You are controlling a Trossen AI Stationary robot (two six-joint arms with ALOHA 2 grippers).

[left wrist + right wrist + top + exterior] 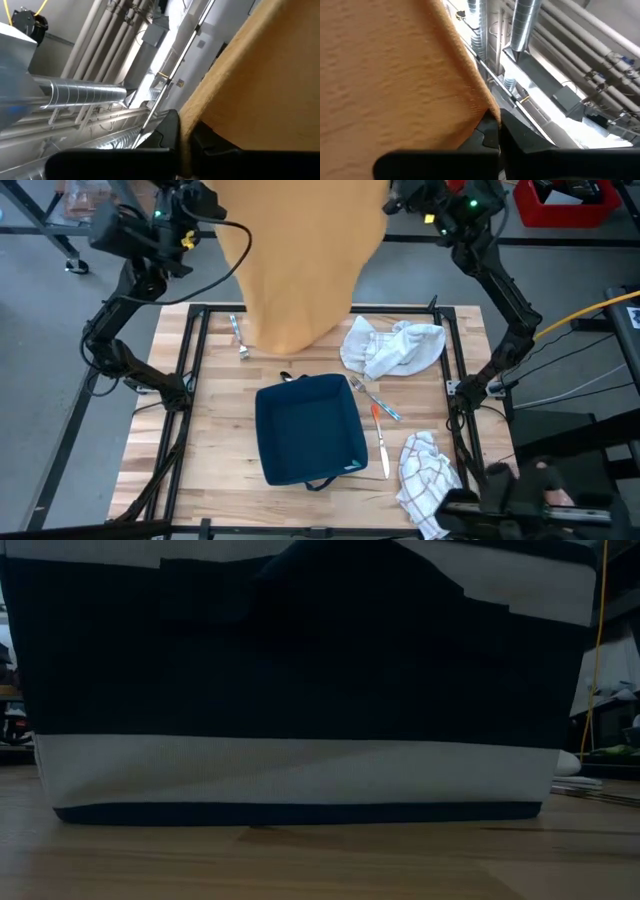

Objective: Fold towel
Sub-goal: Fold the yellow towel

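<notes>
One orange towel (300, 260), two pale cloths (392, 347) (428, 468), one navy basket (307, 429), and several utensils (381, 423).

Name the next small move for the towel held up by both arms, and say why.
Probably lower both arms together toward bare table. The towel hangs high, pinched at a corner by the left end effector and the right end effector. The bin sits mid-table, so lay it clear of that.

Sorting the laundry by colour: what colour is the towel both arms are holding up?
Plain mustard orange towel, no pattern; the high view shows it best.
</notes>
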